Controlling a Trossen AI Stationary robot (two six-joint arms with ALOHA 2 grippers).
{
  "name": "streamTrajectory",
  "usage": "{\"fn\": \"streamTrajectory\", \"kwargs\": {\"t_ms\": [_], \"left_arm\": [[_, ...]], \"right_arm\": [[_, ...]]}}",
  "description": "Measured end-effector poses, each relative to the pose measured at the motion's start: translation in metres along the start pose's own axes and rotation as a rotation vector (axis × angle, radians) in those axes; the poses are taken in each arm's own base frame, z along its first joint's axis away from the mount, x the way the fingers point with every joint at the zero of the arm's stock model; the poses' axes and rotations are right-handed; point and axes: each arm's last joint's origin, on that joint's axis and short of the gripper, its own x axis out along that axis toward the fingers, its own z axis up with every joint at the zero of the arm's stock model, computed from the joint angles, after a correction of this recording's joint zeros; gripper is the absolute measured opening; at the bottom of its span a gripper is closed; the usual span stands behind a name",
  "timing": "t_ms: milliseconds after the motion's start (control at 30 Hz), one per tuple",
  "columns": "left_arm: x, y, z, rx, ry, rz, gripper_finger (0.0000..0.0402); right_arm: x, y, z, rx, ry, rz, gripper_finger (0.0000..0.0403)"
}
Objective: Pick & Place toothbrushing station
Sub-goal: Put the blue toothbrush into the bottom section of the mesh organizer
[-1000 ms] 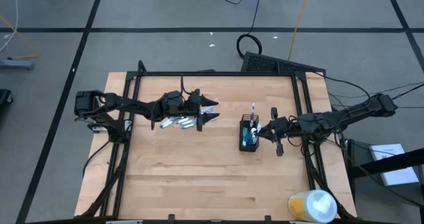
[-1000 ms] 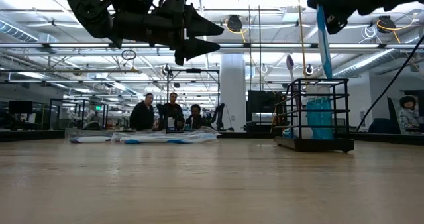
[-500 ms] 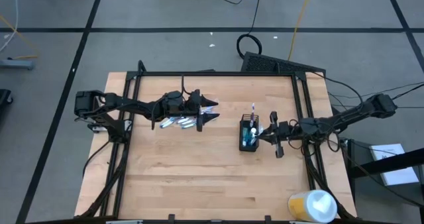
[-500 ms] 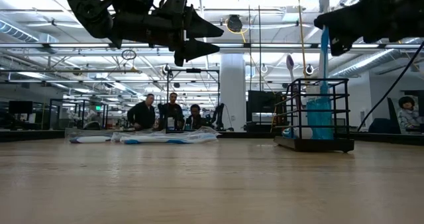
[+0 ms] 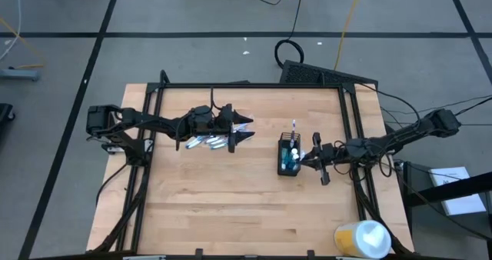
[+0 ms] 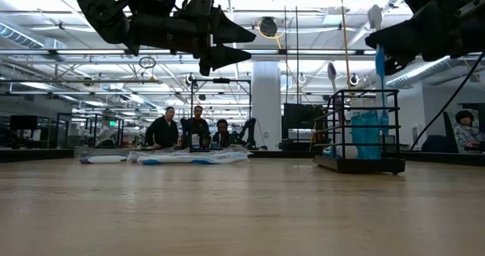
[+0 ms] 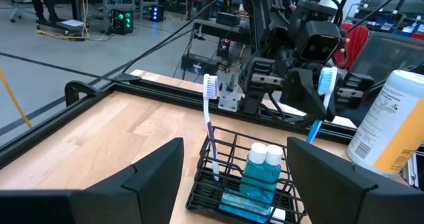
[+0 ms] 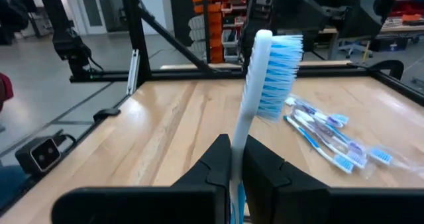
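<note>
Right claw (image 5: 311, 158) clenched on a toothbrush (image 8: 260, 98), upright over the wire-mesh cup (image 5: 288, 157) nr counter's (image 5: 231, 206) right edge. Left claw (image 5: 244, 129) released, hovering above the toothbrush pile (image 5: 206, 142).

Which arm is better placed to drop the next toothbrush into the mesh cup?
The right. Its tool is shut on a toothbrush right beside the mesh cup. The left tool hangs open over the loose toothbrushes, apart from the cup.

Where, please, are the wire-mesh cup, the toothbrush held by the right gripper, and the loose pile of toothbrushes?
wire-mesh cup (image 6: 365, 129): low view, on its front wire wall.
toothbrush (image 8: 275, 71): right wrist view, on the blue bristles of the head.
pile of toothbrushes (image 8: 328, 139): right wrist view, on the handles mid-pile.
</note>
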Motion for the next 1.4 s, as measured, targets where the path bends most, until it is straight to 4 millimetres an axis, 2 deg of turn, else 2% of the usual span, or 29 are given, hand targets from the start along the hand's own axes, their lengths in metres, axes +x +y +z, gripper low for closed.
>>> {"fn": "streamTrajectory", "kwargs": {"t_ms": [267,433,567,667,1400], "left_arm": [[0.0,0.0,0.0,0.004,0.0,0.0,0.0269],[0.0,0.0,0.0,0.004,0.0,0.0,0.0269],[0.0,0.0,0.0,0.004,0.0,0.0,0.0269],[0.0,0.0,0.0,0.004,-0.001,0.0,0.0269],[0.0,0.0,0.0,0.008,-0.001,0.0,0.0269]], "right_arm": [[0.0,0.0,-0.002,-0.035,0.018,0.001,0.0013],[-0.003,-0.002,-0.013,-0.05,0.028,0.0,0.0013],[-0.007,-0.003,-0.019,-0.04,-0.019,0.007,0.0013],[-0.008,-0.002,-0.015,-0.033,-0.069,0.031,0.0013],[-0.003,-0.002,-0.028,-0.033,0.046,0.022,0.0013]]}}
